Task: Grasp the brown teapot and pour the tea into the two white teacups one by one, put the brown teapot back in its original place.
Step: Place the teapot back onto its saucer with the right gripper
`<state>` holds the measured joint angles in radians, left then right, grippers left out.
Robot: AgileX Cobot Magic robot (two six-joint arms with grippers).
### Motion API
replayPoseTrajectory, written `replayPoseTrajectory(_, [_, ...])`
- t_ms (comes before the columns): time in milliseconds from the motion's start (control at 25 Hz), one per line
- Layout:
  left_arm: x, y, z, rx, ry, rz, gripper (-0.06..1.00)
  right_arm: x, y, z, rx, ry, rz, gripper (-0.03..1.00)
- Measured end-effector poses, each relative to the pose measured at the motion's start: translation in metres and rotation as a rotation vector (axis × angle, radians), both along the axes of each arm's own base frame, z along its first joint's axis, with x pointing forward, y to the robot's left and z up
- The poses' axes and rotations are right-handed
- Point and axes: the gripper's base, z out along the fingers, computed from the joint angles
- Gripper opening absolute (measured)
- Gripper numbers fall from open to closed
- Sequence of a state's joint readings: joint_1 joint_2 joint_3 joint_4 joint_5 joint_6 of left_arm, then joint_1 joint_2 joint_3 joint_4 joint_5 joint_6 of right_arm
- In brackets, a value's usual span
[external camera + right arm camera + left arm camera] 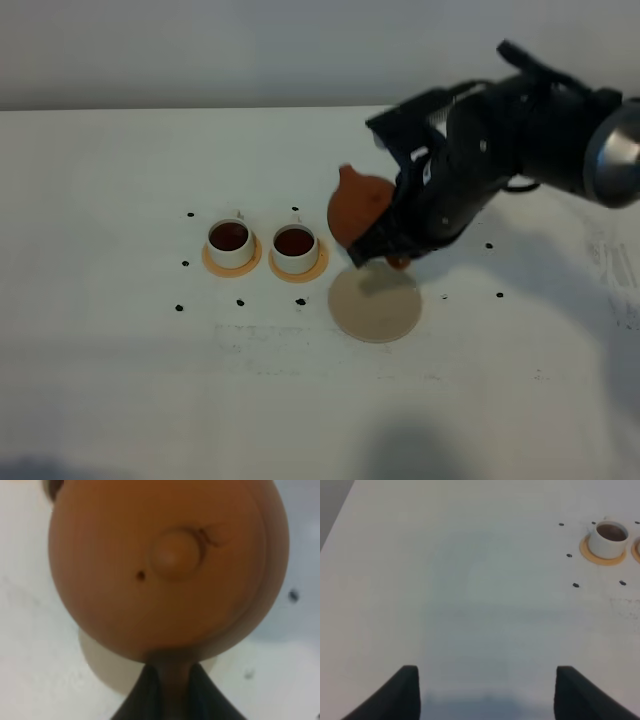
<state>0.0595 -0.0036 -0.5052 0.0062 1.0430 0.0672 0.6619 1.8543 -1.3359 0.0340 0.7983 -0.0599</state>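
You see the right gripper [170, 690] clamped on the brown teapot [358, 208] handle, holding it above the beige disc coaster [375, 303]; both white teacups [231, 243] contain tea; left gripper [487, 692] spread, empty

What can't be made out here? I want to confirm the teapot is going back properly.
- Teapot base and handle: exterior high view, hidden by the right gripper.
- Tea left inside: lid covers it.
- Beige coaster: right wrist view, mostly under the pot.
- Second teacup: cut off in left wrist view beside the first teacup.
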Motion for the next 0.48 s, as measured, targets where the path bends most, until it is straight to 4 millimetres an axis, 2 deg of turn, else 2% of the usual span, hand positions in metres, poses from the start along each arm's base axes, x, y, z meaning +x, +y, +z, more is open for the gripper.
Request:
replayPoseTrajectory(200, [0.0, 0.0, 0.0, 0.0, 0.0, 0.0, 0.59, -0.015, -0.008, -0.03, 0.001, 0.064, -0.026, 0.08])
replayPoseTrajectory(480, [0.0, 0.0, 0.0, 0.0, 0.0, 0.0, 0.59, -0.023, -0.01, -0.046, 0.045, 0.076, -0.041, 0.08])
